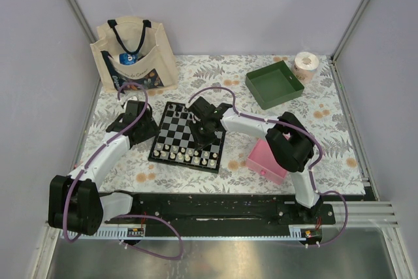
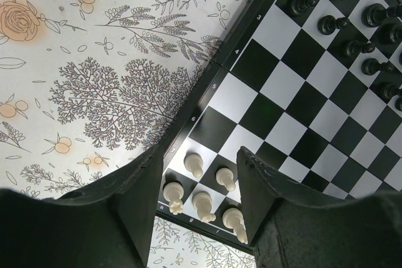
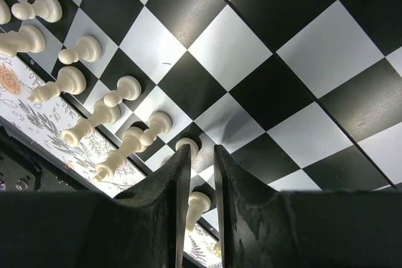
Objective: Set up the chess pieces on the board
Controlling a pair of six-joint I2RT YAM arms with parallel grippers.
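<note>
- Hovering by the white pawn row, a little right of the board's middle, the right fingers (image 3: 201,150) stood almost together, with only a thin slit between them. Whether a piece was pinched there could not be told.
- The left fingers (image 2: 202,154) hung about half open and empty at the board's 9 o'clock edge.
- The board lay mid-surface, on the flowered surface (image 1: 215,73). White pieces (image 3: 69,81) stood in two rows along its 6 o'clock edge.
- The step in hand seemed to be filling out the white side there.
- The next move probably called for a straight descent onto a free square, a small parting of the fingers and a clean lift, because neighbouring pieces stood just beside.
- Only the overhead view showed the surroundings:
  - a pink box (image 1: 264,158) lay at the board's 4 o'clock;
  - a green tray (image 1: 274,86) lay at 2 o'clock;
  - a tote bag (image 1: 137,57) stood at 11 o'clock.
- Only the left wrist view showed the black pieces (image 2: 300,4) clearly, ranked toward 1 o'clock in that view. From overhead they were small and partly hidden by the right gripper.
- Only the right wrist view showed how narrow the slit between the right fingers was, with a cream rounded top right at their tips.
</note>
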